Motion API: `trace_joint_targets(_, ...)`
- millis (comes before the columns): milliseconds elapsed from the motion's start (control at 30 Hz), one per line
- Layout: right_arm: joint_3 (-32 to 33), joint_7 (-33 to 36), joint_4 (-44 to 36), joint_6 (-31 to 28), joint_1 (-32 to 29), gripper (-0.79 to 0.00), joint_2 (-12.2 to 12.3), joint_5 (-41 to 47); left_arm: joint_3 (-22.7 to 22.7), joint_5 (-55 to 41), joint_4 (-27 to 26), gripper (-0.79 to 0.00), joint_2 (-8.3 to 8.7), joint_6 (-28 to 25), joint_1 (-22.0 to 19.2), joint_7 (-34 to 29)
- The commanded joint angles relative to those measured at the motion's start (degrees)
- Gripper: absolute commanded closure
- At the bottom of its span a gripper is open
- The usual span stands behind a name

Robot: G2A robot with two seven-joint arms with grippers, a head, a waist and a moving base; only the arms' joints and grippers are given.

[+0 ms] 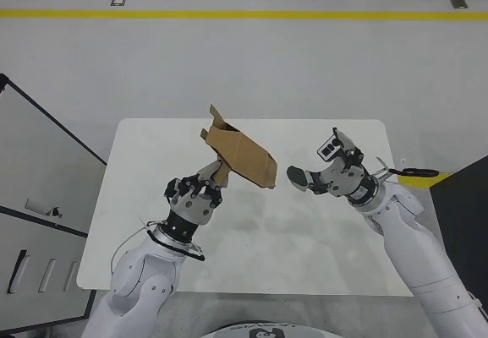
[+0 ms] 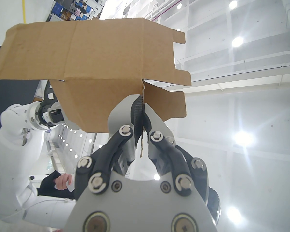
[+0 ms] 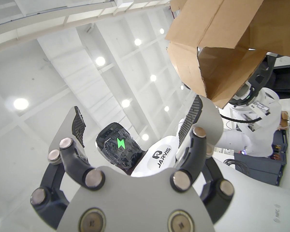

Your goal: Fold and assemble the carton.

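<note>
The left gripper (image 2: 142,112) pinches a thin edge of the half-opened carton (image 2: 99,56), held above the tabletop (image 1: 269,245). The right gripper (image 3: 136,117), jaws apart, sits just beside its open end; it should likely take one flap squarely and fold along the crease.

carton (image 1: 248,156) | brown cardboard, partly folded, end flaps loose | tilted, aloft, edge pinched in left hand (image 2: 142,115)

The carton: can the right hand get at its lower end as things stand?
Probably yes. The right hand is open beside the lower end of the carton, with nothing between them in the top view. The left hand holds the carton off the table.
</note>
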Motion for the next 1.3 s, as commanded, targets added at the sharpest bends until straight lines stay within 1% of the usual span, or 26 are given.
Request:
trace_joint_targets(0, -0.65, -0.45, 0.51, 0.22, 0.54, -0.785, -0.21, 0.28, -0.01, -0.11, -0.02, 0.000, -0.02, 0.02, 0.03, -0.07)
trace_joint_targets(400, -5.34, -2.38, 3.99, -1.37, 3.91, -0.785, -1.78, -0.56, 0.33, -0.03, 0.25, 0.000, -0.16, 0.60, -0.51, -0.15)
trace_joint_targets(567, -6.52, -3.64, 5.03, -3.35, 5.05, -0.785, -2.42, -1.19, 0.46, -0.19, 0.41, 0.000, -0.22, 0.81, -0.78, -0.12)
trace_joint_targets(633, -6.87, -3.70, 5.38, -4.47, 5.45, -0.767, -2.64, -1.85, 0.46, -0.22, 0.42, 0.000, -0.25, 0.89, -0.88, -0.05)
trace_joint_targets(733, -7.20, -3.34, 5.83, -7.04, 6.22, -0.733, -2.85, -4.96, 0.50, -0.23, 0.46, 0.000, -0.29, 0.96, -1.03, 0.03)
trace_joint_targets(767, -7.31, -3.12, 6.00, -7.84, 6.34, -0.736, -2.93, -5.70, 0.54, -0.25, 0.50, 0.000, -0.30, 1.03, -1.07, 0.11)
trace_joint_targets(933, -7.35, -2.42, 6.41, -13.02, 6.76, -0.699, -3.16, -11.02, 0.75, -0.57, 0.48, 0.000, -0.40, 1.25, -1.25, 0.66)
trace_joint_targets(1167, -7.57, -0.73, 6.49, -19.65, 7.11, -0.693, -3.57, -16.06, 0.81, -0.55, 0.52, 0.000, -0.44, 2.04, -1.41, 0.87)
trace_joint_targets(1267, -7.80, -0.27, 6.52, -22.22, 7.33, -0.671, -3.78, -18.12, 0.74, -0.47, 0.51, 0.000, -0.45, 2.40, -1.41, 0.94)
